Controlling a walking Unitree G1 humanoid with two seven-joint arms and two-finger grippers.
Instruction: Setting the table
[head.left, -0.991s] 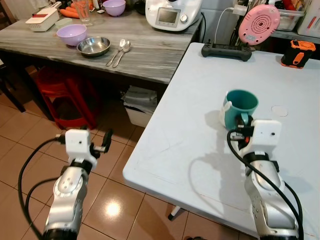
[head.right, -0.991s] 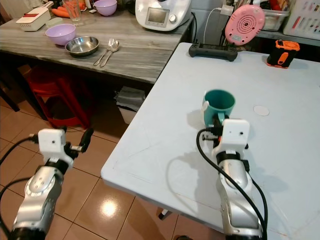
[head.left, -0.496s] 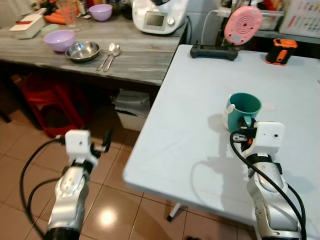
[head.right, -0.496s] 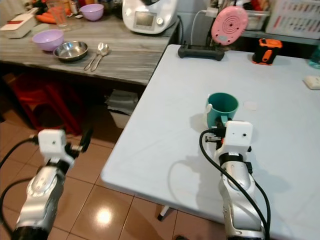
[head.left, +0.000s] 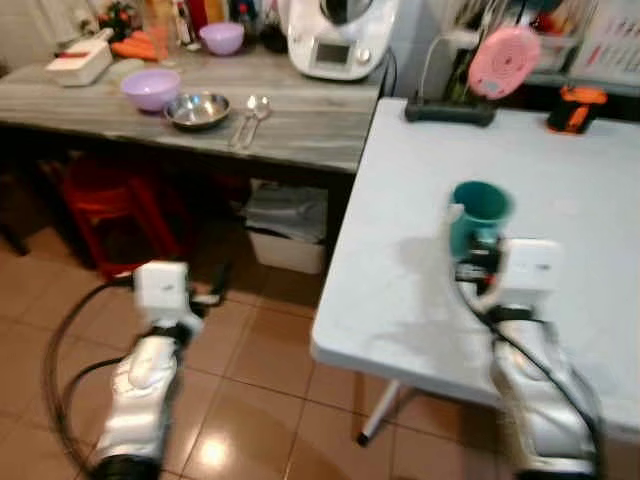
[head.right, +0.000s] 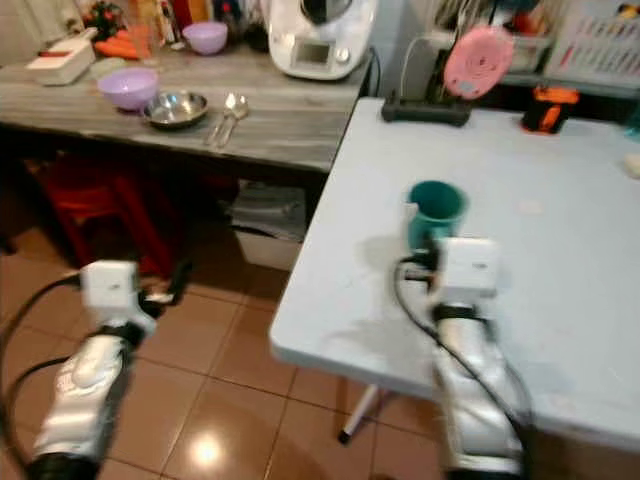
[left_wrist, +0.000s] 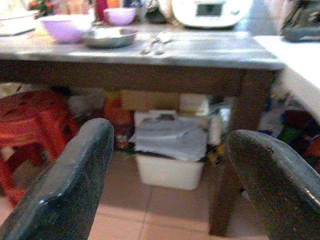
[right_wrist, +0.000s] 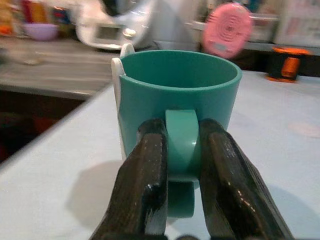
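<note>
A white surface (head.left: 560, 190) fills the right of the room, with a grey wooden surface (head.left: 300, 115) to its left, right up against it. Held above the white surface, near its left edge, is a teal mug (right_wrist: 177, 97), upright. Beyond the mug, at the far edge, are a pink round device (head.left: 503, 60) on a black base and an orange object (head.left: 577, 107). The grey surface carries a purple bowl (head.left: 150, 88), a steel bowl (head.left: 198, 109), cutlery (head.left: 250, 115) and a white appliance (head.left: 340, 35). Under it are a red stool (left_wrist: 30, 125) and a white bin (left_wrist: 170, 165). The right hand (right_wrist: 182, 165) sits just this side of the mug, its fingers (right_wrist: 145, 185) pinched on the handle. The left hand (left_wrist: 167, 175) hangs over the floor left of the white surface, fingers spread wide, holding nothing.
</note>
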